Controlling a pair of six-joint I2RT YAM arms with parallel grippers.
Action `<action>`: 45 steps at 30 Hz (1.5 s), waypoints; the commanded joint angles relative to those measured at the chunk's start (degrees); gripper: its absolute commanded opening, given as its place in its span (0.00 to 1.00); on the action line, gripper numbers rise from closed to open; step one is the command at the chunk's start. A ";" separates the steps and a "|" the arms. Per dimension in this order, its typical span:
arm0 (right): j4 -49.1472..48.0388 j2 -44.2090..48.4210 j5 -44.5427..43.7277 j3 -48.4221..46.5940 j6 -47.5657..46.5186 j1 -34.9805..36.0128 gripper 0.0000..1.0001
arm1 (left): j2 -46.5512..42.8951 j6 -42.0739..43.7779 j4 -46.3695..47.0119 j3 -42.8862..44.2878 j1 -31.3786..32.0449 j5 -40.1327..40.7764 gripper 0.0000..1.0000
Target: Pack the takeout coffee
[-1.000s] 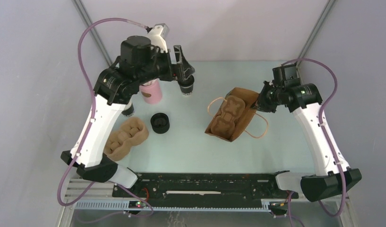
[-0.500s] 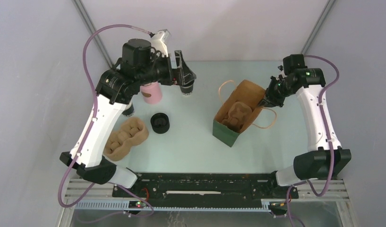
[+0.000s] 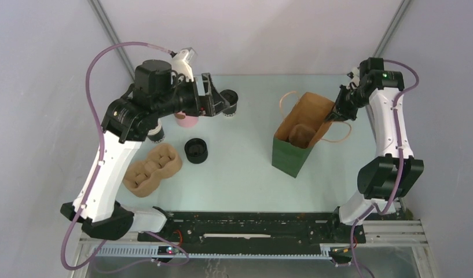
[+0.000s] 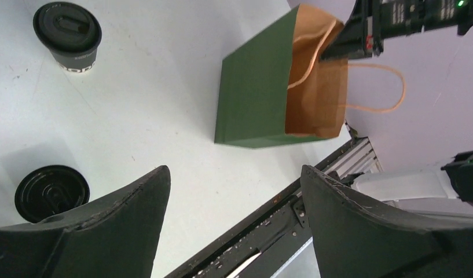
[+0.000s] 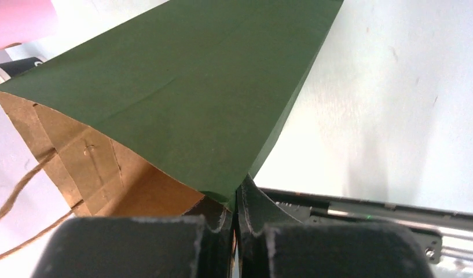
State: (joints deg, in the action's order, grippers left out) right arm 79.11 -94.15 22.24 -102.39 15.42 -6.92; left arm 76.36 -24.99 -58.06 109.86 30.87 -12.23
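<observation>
Bag up and open, coffee waiting on the table!

The right gripper (image 5: pixel 236 202) has its fingers pinched tight on the rim of the green paper bag (image 3: pixel 292 153), which stands upright, mouth open, at the right of the table (image 3: pixel 239 174). The left gripper (image 4: pixel 233 174) hangs wide open with nothing in it. The lidded coffee cup (image 3: pixel 230 102) stands upright at the far side, well left of the bag, near the left fingers but untouched.
</observation>
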 commanded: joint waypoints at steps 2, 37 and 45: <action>-3.21 -2.78 3.43 -6.81 -8.06 2.12 0.06 | -5.97 0.82 0.61 -5.06 -0.73 0.04 0.88; 0.16 4.47 -26.53 -35.36 3.05 32.70 0.90 | -14.51 0.92 -0.58 -11.24 -0.73 5.03 0.91; -13.20 -0.03 -29.93 -33.75 -0.24 50.00 0.92 | -20.76 -0.28 -1.79 -12.00 -0.81 18.31 0.91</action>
State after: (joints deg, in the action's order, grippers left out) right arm 75.11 -90.50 -6.26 -137.12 17.08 38.26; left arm 60.25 -24.21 -59.99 98.15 30.46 -2.17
